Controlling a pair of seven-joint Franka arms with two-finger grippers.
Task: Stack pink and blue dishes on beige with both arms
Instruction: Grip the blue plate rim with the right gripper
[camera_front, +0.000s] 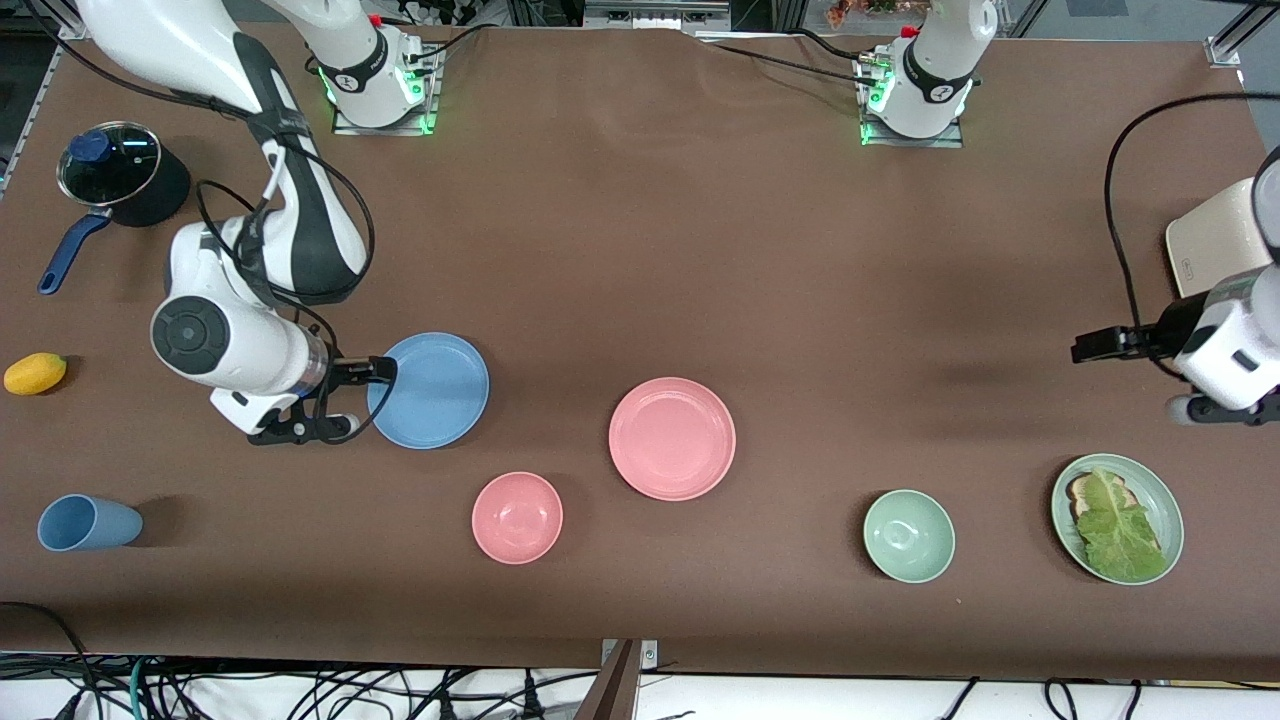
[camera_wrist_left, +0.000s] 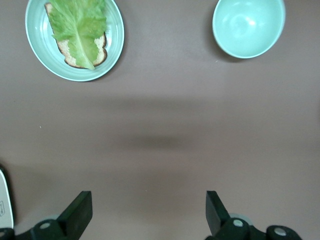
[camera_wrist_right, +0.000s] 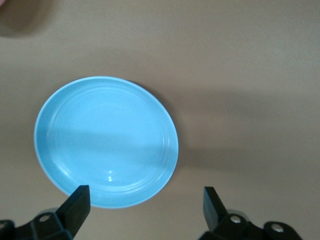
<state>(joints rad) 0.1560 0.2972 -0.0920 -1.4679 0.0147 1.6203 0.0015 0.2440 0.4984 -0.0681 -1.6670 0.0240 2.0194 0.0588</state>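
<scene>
Basically nothing is stacked yet: blue plate (camera_front: 428, 390) and pink plate (camera_front: 672, 438) lie apart on the tabletop (camera_front: 640, 250). The right gripper (camera_front: 365, 395) hangs above the blue plate's rim and the left gripper (camera_front: 1095, 345) over bare tabletop, both with jaws apart.

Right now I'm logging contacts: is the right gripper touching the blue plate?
No: the open right gripper is well above the blue plate's rim, with a plain gap.

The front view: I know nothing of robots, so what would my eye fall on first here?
Probably the pink plate in the middle of the brown table, and the blue plate toward the right arm's end, where the right end effector hangs open above its rim. The left end effector moves, open, over bare cloth, near a green plate holding lettuce on bread.
</scene>
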